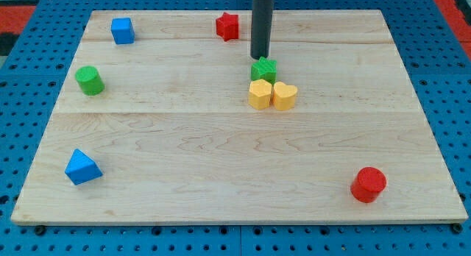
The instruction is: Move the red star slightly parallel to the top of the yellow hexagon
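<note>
Tool tip (258, 58), a bare rod gripping nothing, sits just above the green star (263, 69), which touches the yellow hexagon (259, 95) and yellow heart (285, 96); red star (228, 26) lies up-left near the table (221, 160) top edge.

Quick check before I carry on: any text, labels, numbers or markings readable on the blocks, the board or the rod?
None. No text shows on the wooden board, red star, yellow hexagon, the other blocks, or the rod above my tip.
</note>
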Tool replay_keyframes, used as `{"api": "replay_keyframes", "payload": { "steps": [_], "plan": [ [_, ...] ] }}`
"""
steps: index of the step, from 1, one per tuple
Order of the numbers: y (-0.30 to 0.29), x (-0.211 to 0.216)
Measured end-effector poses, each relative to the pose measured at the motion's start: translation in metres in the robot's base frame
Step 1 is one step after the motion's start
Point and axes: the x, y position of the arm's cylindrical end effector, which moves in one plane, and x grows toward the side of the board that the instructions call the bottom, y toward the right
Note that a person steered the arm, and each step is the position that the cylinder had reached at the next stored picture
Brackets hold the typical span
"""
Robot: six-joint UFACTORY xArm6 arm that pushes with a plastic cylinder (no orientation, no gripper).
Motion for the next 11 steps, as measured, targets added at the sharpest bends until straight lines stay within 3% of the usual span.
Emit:
{"api": "replay_keyframes", "payload": {
  "steps": [2,3,4,5,6,7,8,9,10,11],
  "plan": [
    [0.017,0.029],
    [0.017,0.022],
    [0.024,-0.024],
    [0.028,-0.037],
    [-0.003,-0.089],
    [-0.044,-0.112],
    [-0.109,-0.108],
    [-0.124,-0.079],
    [-0.052,-0.07],
    [-0.072,-0.101]
  ]
}}
